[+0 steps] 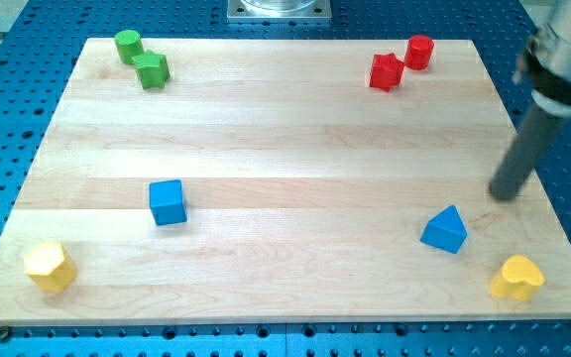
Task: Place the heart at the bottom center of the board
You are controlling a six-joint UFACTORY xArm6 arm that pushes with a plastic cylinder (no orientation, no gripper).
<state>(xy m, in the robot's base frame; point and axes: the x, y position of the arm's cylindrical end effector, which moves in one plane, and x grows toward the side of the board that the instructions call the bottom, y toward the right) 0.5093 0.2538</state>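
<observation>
No claw here; my tip (pixel 507 195) stands behind the yellow heart (pixel 517 278): light, rigid, slippery. I'd push its right flank.

— The wooden board (pixel 285 149) carries eight blocks: far left, a green cylinder (pixel 128 46) touching a green star (pixel 153 70); far right, a red star (pixel 387 71) beside a red cylinder (pixel 419 52).

— Nearer, a blue cube (pixel 168 201) left, a blue triangle (pixel 445 230) right; a yellow hexagon (pixel 49 266) near-left, a yellow heart (pixel 517 278) near-right.
</observation>
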